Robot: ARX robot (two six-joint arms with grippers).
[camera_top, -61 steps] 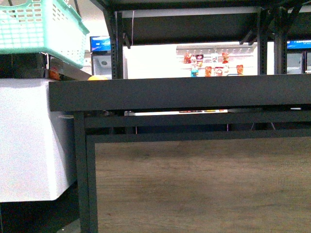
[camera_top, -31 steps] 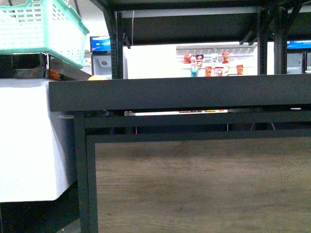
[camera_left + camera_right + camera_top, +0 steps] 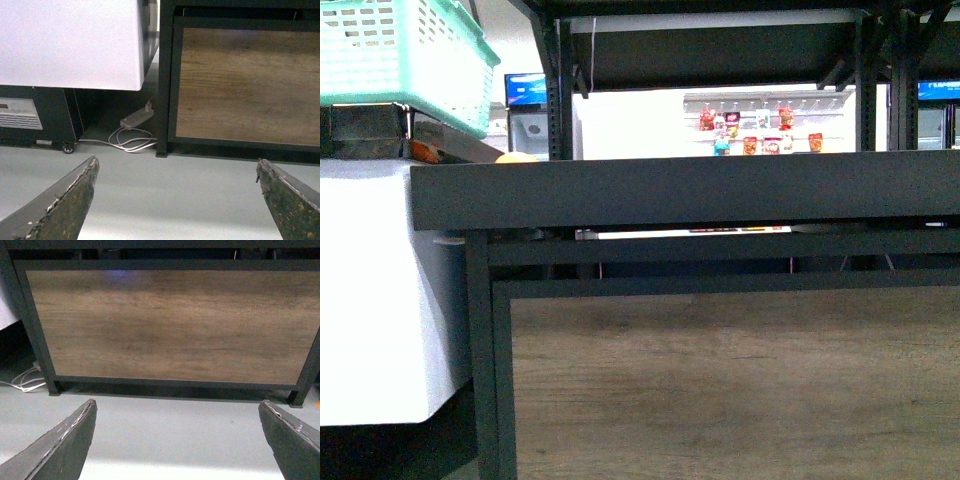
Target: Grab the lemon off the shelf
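Front view: lemon [image 3: 517, 157] behind shelf [image 3: 680, 190] rim; left gripper [image 3: 176, 161], right gripper [image 3: 177, 402] below.

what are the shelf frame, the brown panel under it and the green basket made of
The shelf frame looks like metal, matte black: thin straight bars, flat even rim. The brown panel shows wood grain, dull and flat; it could be printed laminate. The basket seems moulded plastic, mint green, with regular slotted holes.

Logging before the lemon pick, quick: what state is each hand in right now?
Left hand: open, holding nothing.
Right hand: open, holding nothing.
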